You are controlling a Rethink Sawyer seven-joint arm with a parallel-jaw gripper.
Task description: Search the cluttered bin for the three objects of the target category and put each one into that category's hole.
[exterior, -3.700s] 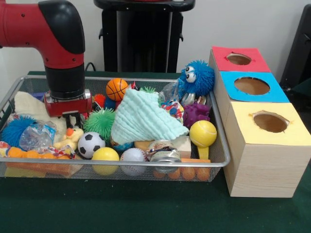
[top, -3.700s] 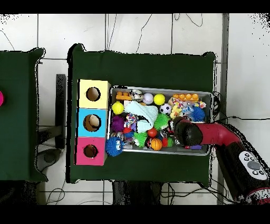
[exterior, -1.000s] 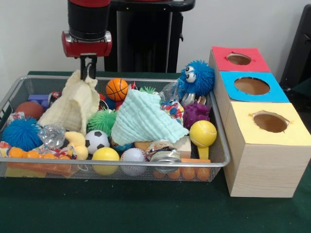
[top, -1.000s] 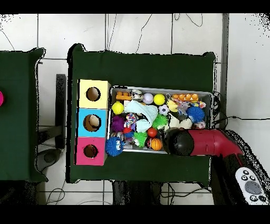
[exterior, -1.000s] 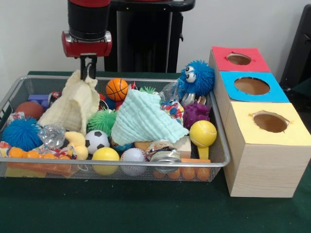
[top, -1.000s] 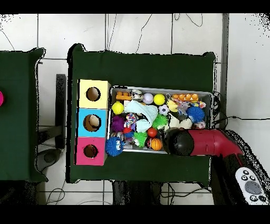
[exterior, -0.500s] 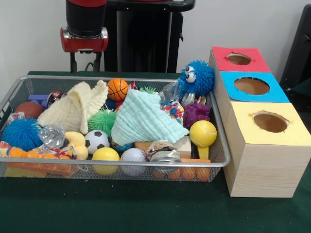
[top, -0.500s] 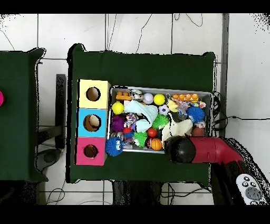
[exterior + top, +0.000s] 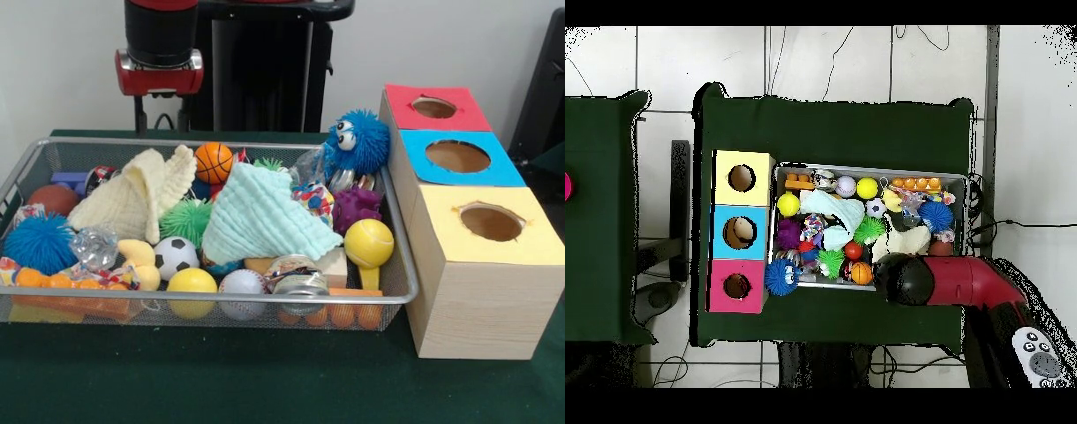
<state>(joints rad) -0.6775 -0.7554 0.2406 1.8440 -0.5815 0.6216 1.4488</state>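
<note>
We count one wire bin (image 9: 399, 291); two cloths, cream (image 9: 132, 196) and mint (image 9: 261, 215); four spiky balls, blue (image 9: 35, 244), two green (image 9: 184, 221) and a blue one with eyes (image 9: 360, 141); three box holes, red (image 9: 434, 108), blue (image 9: 457, 156), yellow (image 9: 491, 222)

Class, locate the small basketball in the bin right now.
In the front view the basketball sits at the bin's far side, between the cream cloth and the mint cloth.

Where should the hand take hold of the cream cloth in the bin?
At the raised folded ridge of the cream cloth, coming straight down. The cloth lies heaped on the toys with that fold standing highest, so the open hand could likely pinch it without touching the basketball beside it.
</note>
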